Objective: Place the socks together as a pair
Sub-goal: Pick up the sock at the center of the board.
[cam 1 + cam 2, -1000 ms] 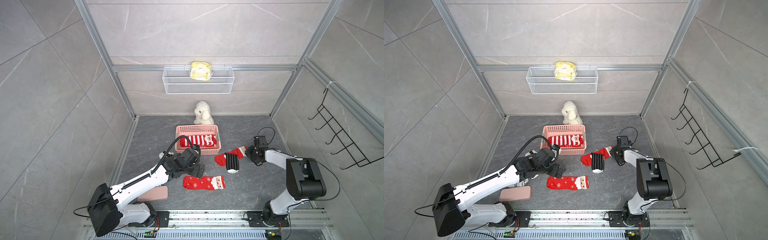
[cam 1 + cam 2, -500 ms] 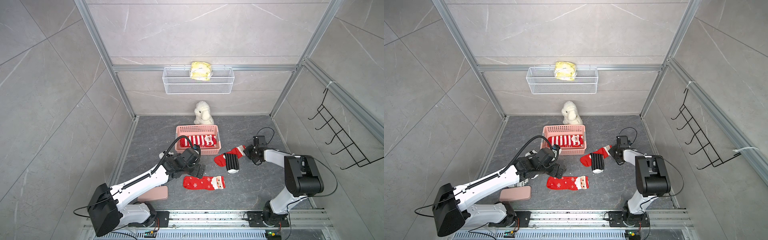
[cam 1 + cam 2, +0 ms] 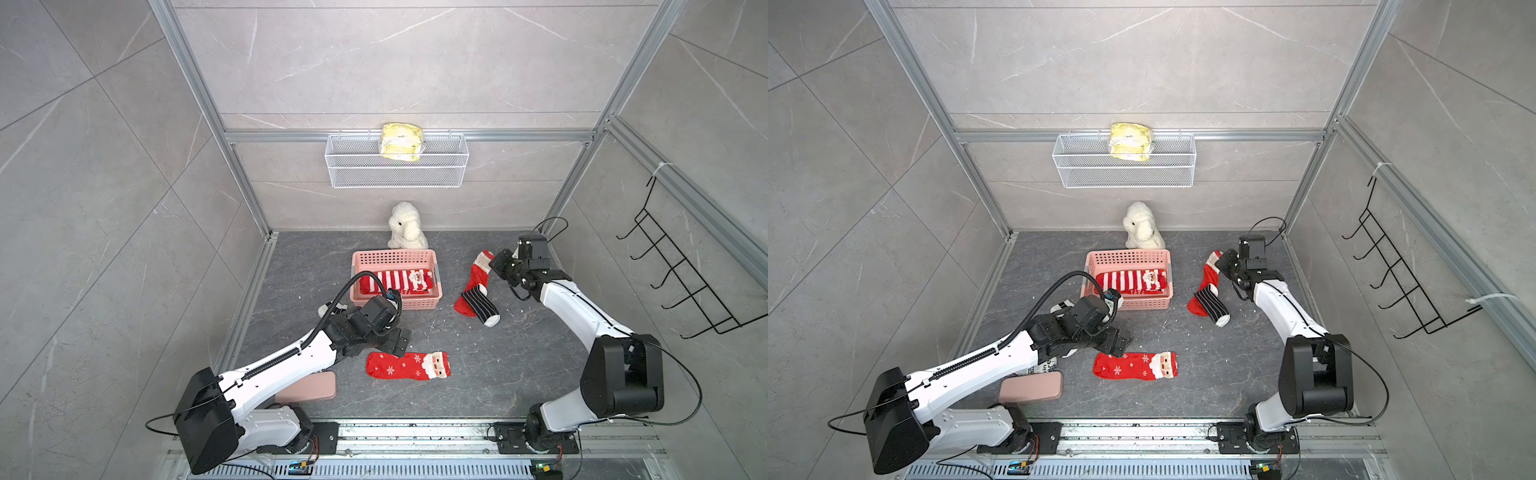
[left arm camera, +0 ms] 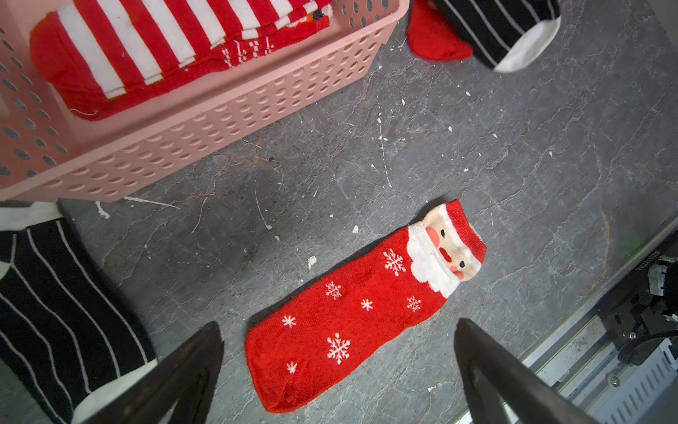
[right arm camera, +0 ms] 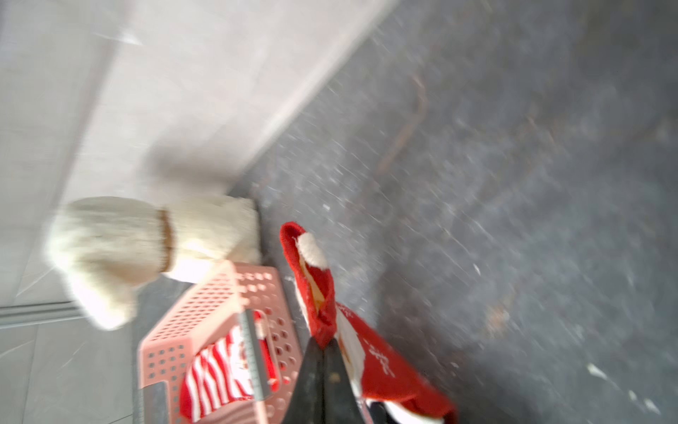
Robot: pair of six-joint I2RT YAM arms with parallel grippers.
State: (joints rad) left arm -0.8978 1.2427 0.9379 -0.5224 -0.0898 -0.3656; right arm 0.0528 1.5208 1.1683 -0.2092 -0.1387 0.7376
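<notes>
A red Santa sock [image 3: 409, 365] with white snowflakes is lying flat on the dark bench [image 3: 519, 374], toward the front edge. A 2nd red sock [image 3: 471, 282] is hanging by its cuff from the right claw [image 3: 493, 262], which is pinching the fabric with its jaws pressed together. The sock's lower end is resting on the bench, with a black striped sock [image 3: 482, 306] with a white toe lying across it. The left claw [image 3: 398, 341] is hovering just by the flat sock's toe end, spread wide and holding nothing. Another black striped sock [image 4: 55, 293] is lying beside it. Red-and-white striped socks [image 3: 395, 282] are sitting in a pink basket [image 3: 395, 254], and a white plush toy [image 3: 405, 226] is sitting just behind the basket by the back wall.
</notes>
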